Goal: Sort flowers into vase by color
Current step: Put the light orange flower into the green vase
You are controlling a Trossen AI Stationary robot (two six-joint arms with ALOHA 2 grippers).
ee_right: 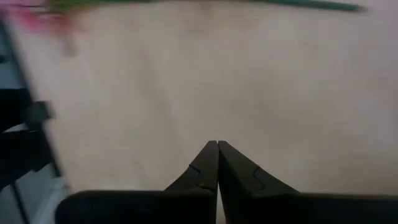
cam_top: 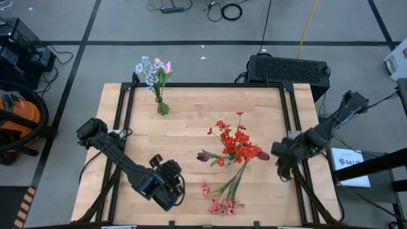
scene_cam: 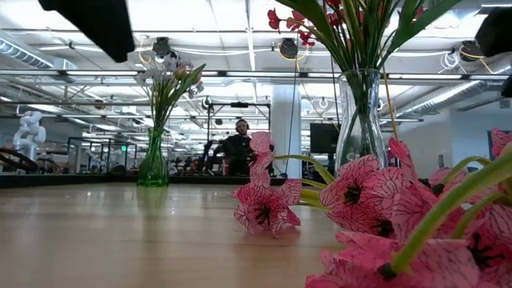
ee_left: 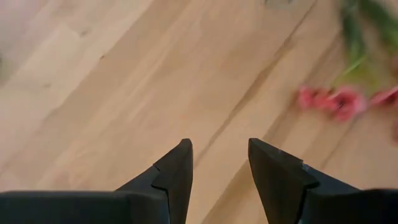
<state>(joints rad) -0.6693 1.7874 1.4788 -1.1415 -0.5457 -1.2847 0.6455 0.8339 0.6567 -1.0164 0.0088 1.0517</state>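
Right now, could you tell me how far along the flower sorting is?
Done: pale blooms stand in the green vase, red ones in the clear vase. In hand: nothing; left gripper open, right gripper shut empty. Left: pink flowers on the table.

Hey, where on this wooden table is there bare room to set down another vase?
Free: the back right corner of the light wooden table, and the left strip below the green glass vase. Crowded: around the clear vase of red flowers and the pink flowers lying in front.
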